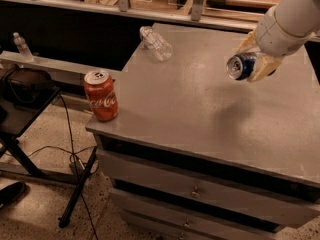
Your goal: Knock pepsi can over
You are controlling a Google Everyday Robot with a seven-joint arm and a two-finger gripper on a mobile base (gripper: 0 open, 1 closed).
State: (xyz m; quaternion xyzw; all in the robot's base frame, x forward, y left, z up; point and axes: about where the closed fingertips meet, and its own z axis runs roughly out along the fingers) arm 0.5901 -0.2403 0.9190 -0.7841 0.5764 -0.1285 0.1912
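The pepsi can [239,66] is dark blue with a silver top. It is held on its side in the air above the right part of the grey cabinet top [200,104], its top facing left. My gripper [252,61] comes in from the upper right and is shut on the pepsi can, one pale finger [263,67] in front of it. The can's shadow falls on the surface below it.
A red Coca-Cola can [101,95] stands upright at the front left corner of the cabinet top. A clear plastic bottle [155,43] lies on its side at the back left. Drawers are below the front edge. A black stand [25,91] is at left.
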